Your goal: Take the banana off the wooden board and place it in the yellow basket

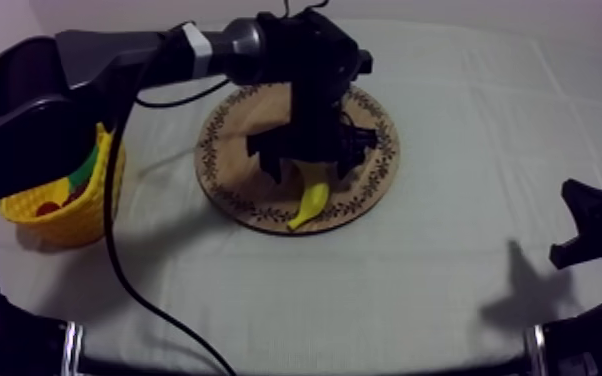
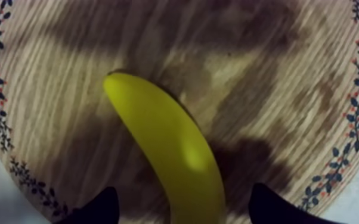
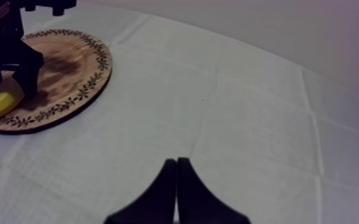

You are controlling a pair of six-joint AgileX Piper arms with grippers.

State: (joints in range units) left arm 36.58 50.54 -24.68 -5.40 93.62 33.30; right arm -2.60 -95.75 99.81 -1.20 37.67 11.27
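The banana [image 2: 169, 152] lay near the front rim of the wooden board [image 1: 227, 160], my left jaws wide astride it, my right jaws closed over the desk [image 3: 247, 119]. It looked light, stiff and smooth, so I judged its thick middle the best hold.

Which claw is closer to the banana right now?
Left. The left claw is open, straddling the banana on the wooden board; the right claw is shut, far from the board.
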